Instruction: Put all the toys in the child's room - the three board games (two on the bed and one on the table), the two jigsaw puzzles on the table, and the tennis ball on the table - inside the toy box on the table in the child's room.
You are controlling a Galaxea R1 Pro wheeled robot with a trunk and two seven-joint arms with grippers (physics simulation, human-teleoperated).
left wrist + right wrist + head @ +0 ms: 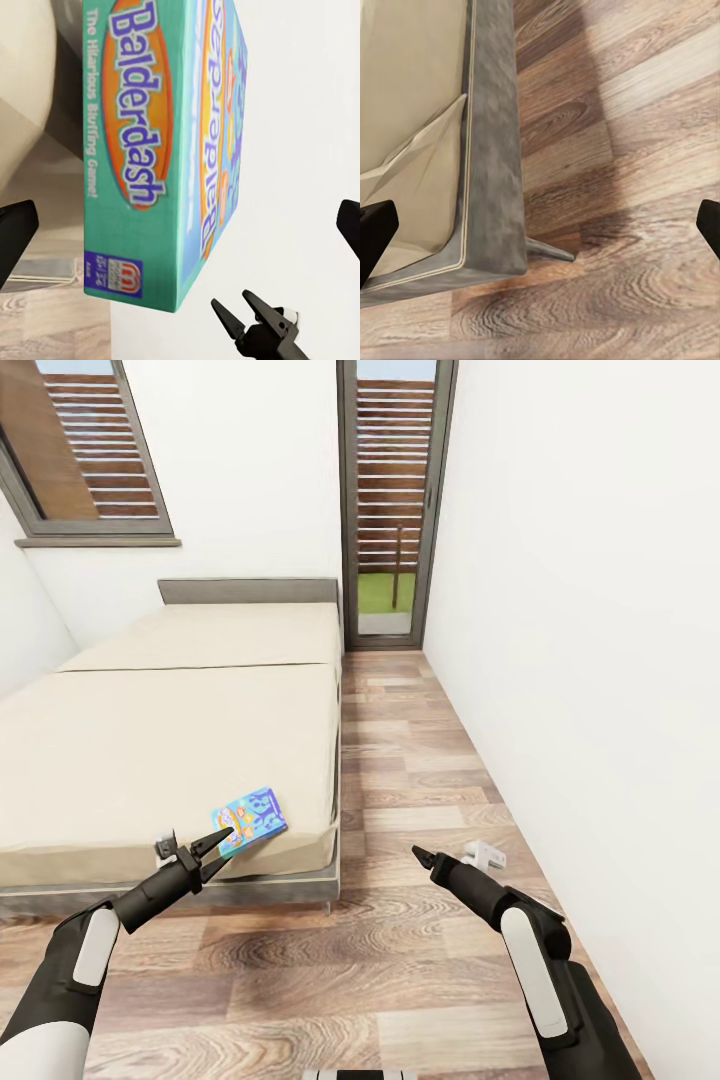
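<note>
Left gripper spread wide, jaws empty, tips just short of the near edge of the blue game; contact with the box cannot be confirmed. In the left wrist view, fingertips at both margins, well apart, with the game between and beyond them, "Balderdash" legible on its teal side. Game lying flat on the bed, near the foot corner closest to the floor aisle, slightly skewed to the mattress edge.

Right gripper out over the wood floor, holding nothing; fingers appear close together in the head view, yet dark fingertips sit at opposite margins of the right wrist view, so opening cannot be settled. Same gripper seen from the left wrist with its two prongs parted. Right wrist view: bed frame corner with one leg on the floor.

Beyond: window above the headboard, glazed door at the aisle end, white wall on the right.
</note>
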